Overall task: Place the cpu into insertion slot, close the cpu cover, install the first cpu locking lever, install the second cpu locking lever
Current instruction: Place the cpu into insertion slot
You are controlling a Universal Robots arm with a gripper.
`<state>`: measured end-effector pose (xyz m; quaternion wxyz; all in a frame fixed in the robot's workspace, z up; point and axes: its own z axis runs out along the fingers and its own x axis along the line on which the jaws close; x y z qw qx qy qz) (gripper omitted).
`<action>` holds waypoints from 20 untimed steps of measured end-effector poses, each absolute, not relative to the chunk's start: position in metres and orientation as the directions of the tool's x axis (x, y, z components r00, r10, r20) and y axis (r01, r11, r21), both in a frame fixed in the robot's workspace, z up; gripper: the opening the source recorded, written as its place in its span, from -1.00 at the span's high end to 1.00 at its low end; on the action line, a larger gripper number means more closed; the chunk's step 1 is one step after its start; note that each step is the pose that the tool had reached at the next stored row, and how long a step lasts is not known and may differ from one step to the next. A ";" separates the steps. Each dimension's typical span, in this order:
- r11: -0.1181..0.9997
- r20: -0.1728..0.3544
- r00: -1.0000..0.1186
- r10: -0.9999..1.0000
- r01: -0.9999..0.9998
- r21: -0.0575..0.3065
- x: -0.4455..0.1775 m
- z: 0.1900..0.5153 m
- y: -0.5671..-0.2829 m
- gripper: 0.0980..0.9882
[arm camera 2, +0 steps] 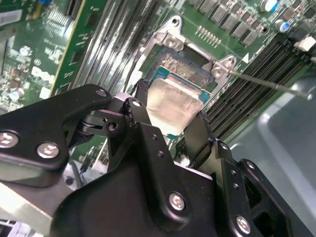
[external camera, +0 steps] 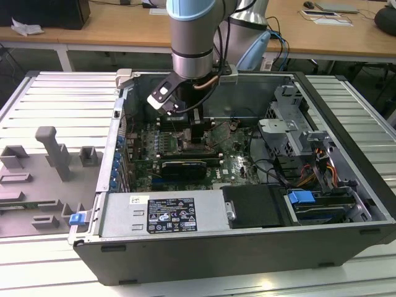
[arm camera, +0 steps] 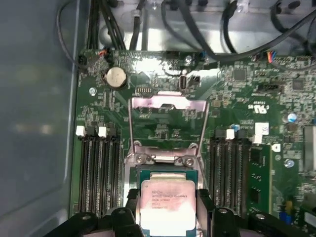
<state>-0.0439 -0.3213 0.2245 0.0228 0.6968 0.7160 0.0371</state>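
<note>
The claw (arm camera 2: pixel 169 111) pinches the cpu (arm camera 2: pixel 172 101) by two edges over the insertion slot (arm camera 2: pixel 192 61).

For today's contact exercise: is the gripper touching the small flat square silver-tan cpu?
Touching. In the second wrist view the gripper clamps the cpu by two opposite edges, no gap.

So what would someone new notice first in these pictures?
In the exterior view, the robot arm reaches down into the open computer case. In the first wrist view, the gripper clasps the silvery cpu at the socket, with the cpu cover swung open beyond it.
</note>
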 end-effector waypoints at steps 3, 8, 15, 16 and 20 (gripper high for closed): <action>0.010 0.019 -0.012 1.000 0.996 0.085 -0.047 0.217 -0.320 0.01; -0.005 0.019 0.003 1.000 0.996 0.085 -0.047 0.212 -0.320 0.01; -0.006 0.018 0.004 1.000 0.996 0.085 -0.046 0.205 -0.320 0.01; -0.006 0.017 0.005 1.000 0.996 0.085 -0.046 0.204 -0.320 0.01; -0.007 0.016 0.005 1.000 0.996 0.085 -0.046 0.200 -0.318 0.01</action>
